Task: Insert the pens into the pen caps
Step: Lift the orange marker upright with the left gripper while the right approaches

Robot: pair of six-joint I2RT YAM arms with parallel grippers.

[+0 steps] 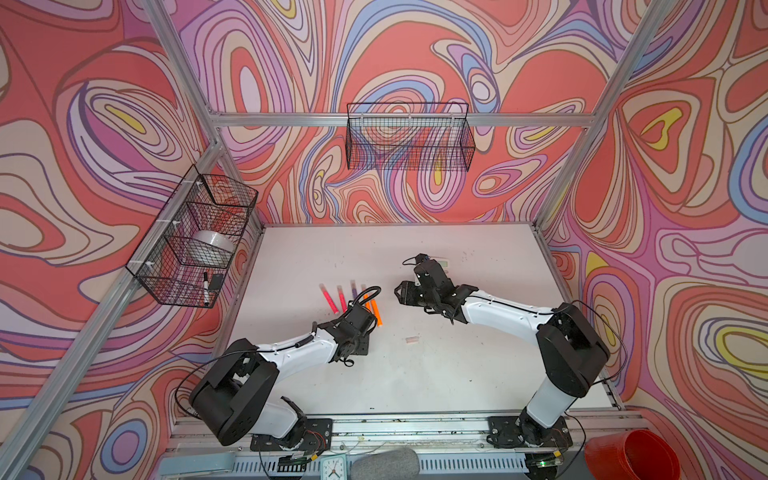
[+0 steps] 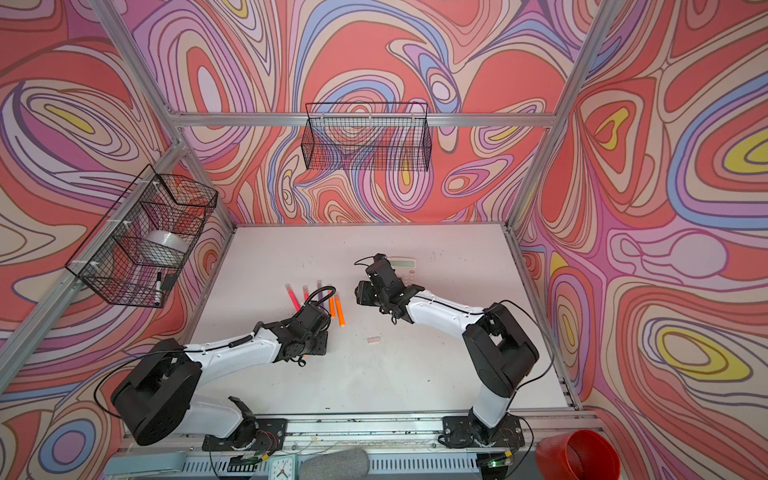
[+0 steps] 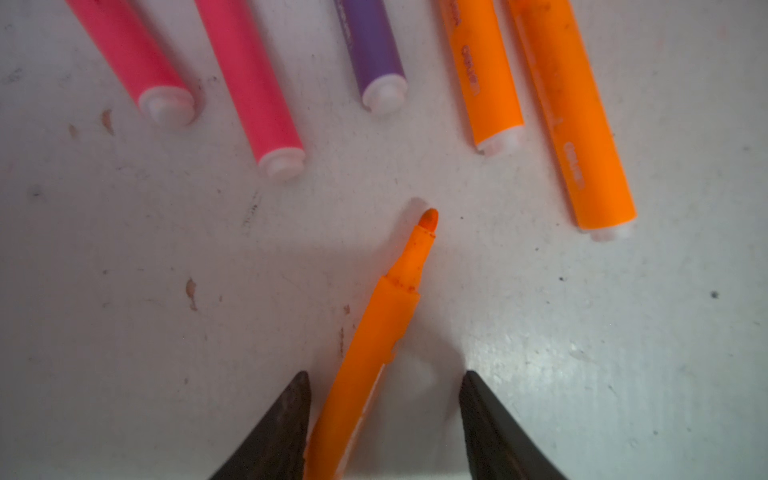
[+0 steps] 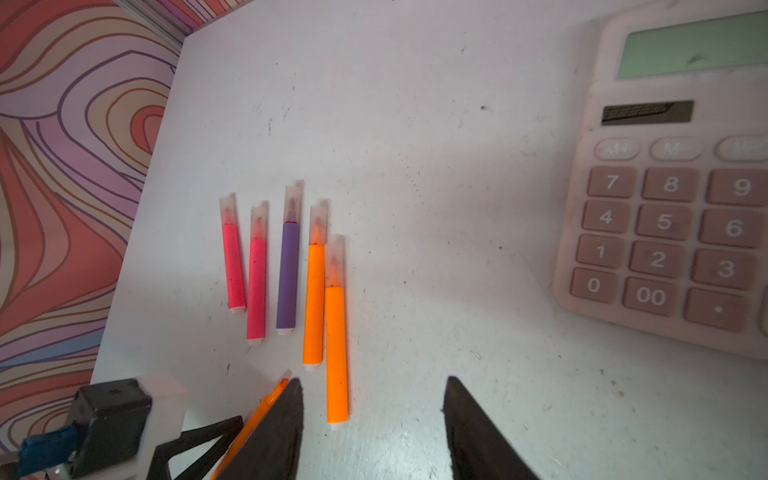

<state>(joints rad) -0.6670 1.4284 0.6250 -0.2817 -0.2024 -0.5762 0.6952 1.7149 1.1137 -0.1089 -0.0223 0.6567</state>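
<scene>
Cup (image 1: 602, 457) — basket (image 1: 174, 291) holds tape (image 1: 212, 245), marker (image 1: 205, 286); left tool (image 3: 386, 374) spread astride pen (image 3: 374, 340), right tool (image 4: 374, 379) spread.

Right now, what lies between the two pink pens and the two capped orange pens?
The capped purple pen, lying alongside the pink pens and the capped orange pens; the right wrist view shows it plainly.

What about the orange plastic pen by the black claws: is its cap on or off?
Off. The slim orange plastic pen has a bare tip; a stubby pale translucent cap lies alone on the table.
</scene>
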